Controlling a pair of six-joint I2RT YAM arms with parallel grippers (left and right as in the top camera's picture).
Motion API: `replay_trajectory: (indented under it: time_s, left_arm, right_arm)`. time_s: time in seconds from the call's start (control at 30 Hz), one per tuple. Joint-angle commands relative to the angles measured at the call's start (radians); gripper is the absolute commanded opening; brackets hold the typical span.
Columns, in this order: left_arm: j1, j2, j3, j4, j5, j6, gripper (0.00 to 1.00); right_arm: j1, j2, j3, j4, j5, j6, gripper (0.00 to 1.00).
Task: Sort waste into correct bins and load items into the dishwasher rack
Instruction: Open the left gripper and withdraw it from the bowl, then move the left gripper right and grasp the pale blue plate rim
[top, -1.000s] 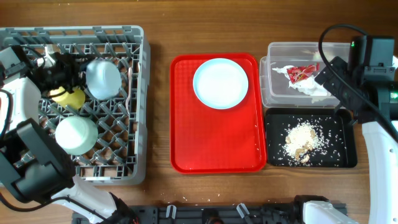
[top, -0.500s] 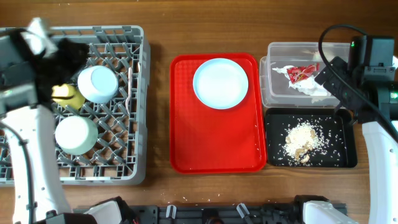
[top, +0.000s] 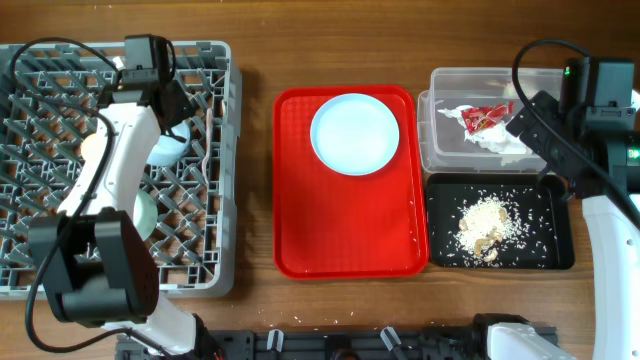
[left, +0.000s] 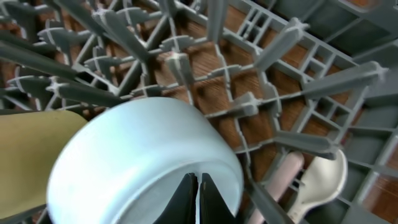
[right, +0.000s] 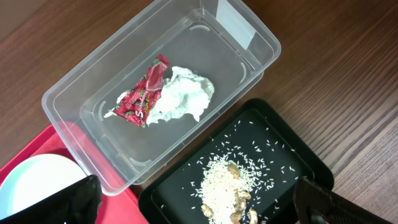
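My left gripper (left: 199, 198) is shut on the rim of an upturned pale bowl (left: 143, 162) in the grey dishwasher rack (top: 215, 200). The yellow cup (left: 28, 149) lies beside that bowl, and a white spoon (left: 318, 180) rests in the grid to the right. The light-blue plate (top: 354, 133) sits on the red tray (top: 345, 240). My right gripper (right: 199, 205) hangs open above the clear tub (right: 252, 38), which holds the napkin (right: 183, 99) and red wrapper (right: 143, 93). The rice crumbs (right: 227, 186) lie in the black tray (right: 292, 149).
A second pale bowl (top: 146, 214) lies lower in the rack, half hidden by the left arm (top: 110, 170). The right arm (top: 590, 95) and its cable stand at the table's right edge. Bare wood separates rack and red tray.
The left arm has turned its gripper at nearly the same spot over the rack, and its jaws have gone from part open to shut. The right arm has not moved.
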Motion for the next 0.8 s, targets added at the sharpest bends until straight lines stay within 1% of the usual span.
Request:
replay_trajectory:
  time_s: [0.0, 0.03, 0.07, 0.17, 0.23, 0.3, 0.37, 0.4, 0.47, 0.5, 0.53, 0.57, 0.6, 0.63, 0.67, 0.7, 0.77]
  left_arm:
    - [0.047, 0.006, -0.002, -0.016, -0.039, 0.005, 0.04]
    - [0.074, 0.006, -0.002, -0.032, -0.04, 0.0, 0.04]
    - [0.098, 0.006, -0.002, -0.046, -0.04, -0.03, 0.04]
    - [0.159, -0.005, -0.002, -0.092, -0.021, -0.151, 0.04]
    - [0.164, -0.048, -0.002, -0.095, 0.093, -0.154, 0.04]
    - [0.143, -0.131, -0.002, -0.092, 0.207, -0.153, 0.04]
    - [0.103, -0.228, -0.002, -0.078, 0.383, -0.153, 0.05]
    - [0.074, -0.275, -0.002, -0.068, 0.511, -0.153, 0.1]
    - [-0.006, -0.332, -0.002, -0.05, 0.717, -0.153, 0.29]
    - [-0.087, -0.337, -0.002, -0.041, 0.761, -0.153, 0.41]
    - [-0.187, -0.327, -0.002, -0.041, 0.761, -0.149, 0.65]
    - [-0.255, -0.314, -0.002, -0.032, 0.758, -0.15, 0.92]
    - [-0.318, -0.298, -0.002, -0.016, 0.737, -0.148, 0.94]
    - [-0.402, -0.269, -0.002, 0.019, 0.677, -0.145, 0.94]
    - [-0.518, -0.216, -0.002, 0.069, 0.549, -0.145, 0.94]
    - [-0.6, -0.166, -0.002, 0.112, 0.451, -0.145, 0.94]
    - [-0.727, -0.058, -0.002, 0.212, 0.293, -0.143, 0.94]
  right_arm:
    - [-0.003, 0.004, 0.004, 0.0, 0.026, 0.002, 1.0]
    - [-0.003, 0.004, 0.004, 0.0, 0.026, 0.002, 1.0]
    - [-0.003, 0.004, 0.004, 0.0, 0.026, 0.002, 1.0]
    - [-0.003, 0.004, 0.004, 0.0, 0.026, 0.002, 1.0]
    - [-0.003, 0.004, 0.004, 0.0, 0.026, 0.002, 1.0]
    - [-0.003, 0.004, 0.004, 0.0, 0.026, 0.002, 1.0]
    - [-0.003, 0.004, 0.004, 0.0, 0.026, 0.002, 1.0]
    - [-0.003, 0.004, 0.004, 0.0, 0.026, 0.002, 1.0]
    - [-0.003, 0.004, 0.004, 0.0, 0.026, 0.002, 1.0]
    - [-0.003, 0.004, 0.004, 0.0, 0.026, 0.002, 0.99]
    - [-0.003, 0.004, 0.004, 0.0, 0.026, 0.002, 1.0]
    - [-0.003, 0.004, 0.004, 0.0, 0.026, 0.002, 1.0]
    - [-0.003, 0.004, 0.004, 0.0, 0.026, 0.002, 1.0]
    - [-0.003, 0.004, 0.004, 0.0, 0.026, 0.002, 1.0]
    - [-0.003, 0.004, 0.004, 0.0, 0.026, 0.002, 1.0]
    - [-0.003, 0.004, 0.004, 0.0, 0.026, 0.002, 1.0]
    - [-0.003, 0.004, 0.004, 0.0, 0.026, 0.002, 1.0]
